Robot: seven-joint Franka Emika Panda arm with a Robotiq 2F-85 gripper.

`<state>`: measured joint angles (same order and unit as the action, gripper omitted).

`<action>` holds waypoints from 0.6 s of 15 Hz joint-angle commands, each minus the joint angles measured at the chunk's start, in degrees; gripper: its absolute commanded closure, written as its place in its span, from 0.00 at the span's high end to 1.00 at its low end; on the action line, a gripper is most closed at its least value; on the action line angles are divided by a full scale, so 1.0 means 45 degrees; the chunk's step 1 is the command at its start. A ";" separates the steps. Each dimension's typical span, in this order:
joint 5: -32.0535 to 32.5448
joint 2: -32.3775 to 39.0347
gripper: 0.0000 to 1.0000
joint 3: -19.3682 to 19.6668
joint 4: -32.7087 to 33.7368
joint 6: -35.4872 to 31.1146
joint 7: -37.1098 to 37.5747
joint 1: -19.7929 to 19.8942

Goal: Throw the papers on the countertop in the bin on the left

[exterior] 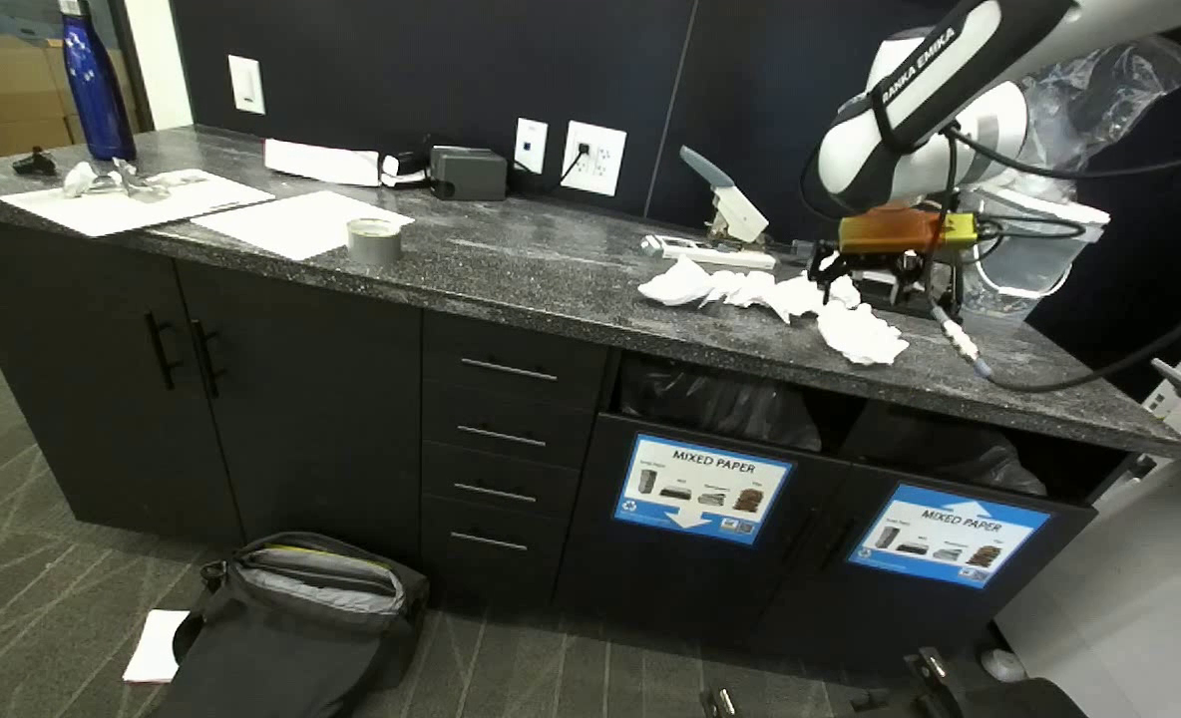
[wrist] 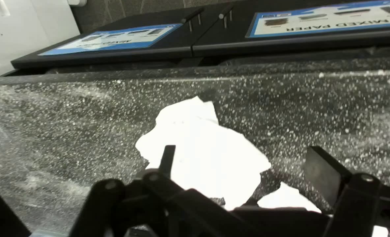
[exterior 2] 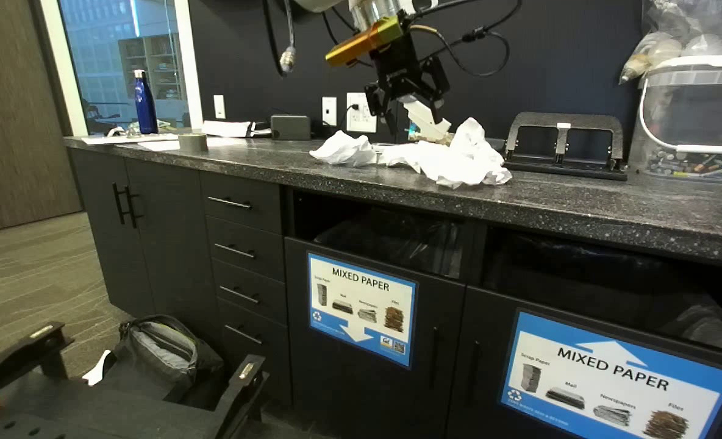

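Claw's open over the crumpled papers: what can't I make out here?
Left bin: contents hidden by its front in both exterior views.
Crumpled papers: folds mostly washed out in the wrist view, part hidden by the claw.
Stapler: base mostly behind those papers in an exterior view.
Arm: cut off by picture edges, both exterior views.

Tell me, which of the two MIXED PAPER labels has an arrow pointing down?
The label on the left bin in both exterior views, beside the drawers: its arrow points down; the right label has one pointing up.
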<state>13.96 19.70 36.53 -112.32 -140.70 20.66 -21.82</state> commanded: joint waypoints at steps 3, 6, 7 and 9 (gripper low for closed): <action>-0.0246 0.0768 1.00 -0.2985 0.2469 0.1730 0.0337 0.3431; -0.1504 0.1495 1.00 -0.4155 0.3121 0.1928 -0.0522 0.5259; -0.2152 0.1830 1.00 -0.4594 0.3340 0.1794 -0.1200 0.5894; -0.3007 0.2563 1.00 -0.5244 0.3916 0.1262 -0.2381 0.6897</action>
<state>5.72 26.21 17.47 -100.59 -133.81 16.79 3.01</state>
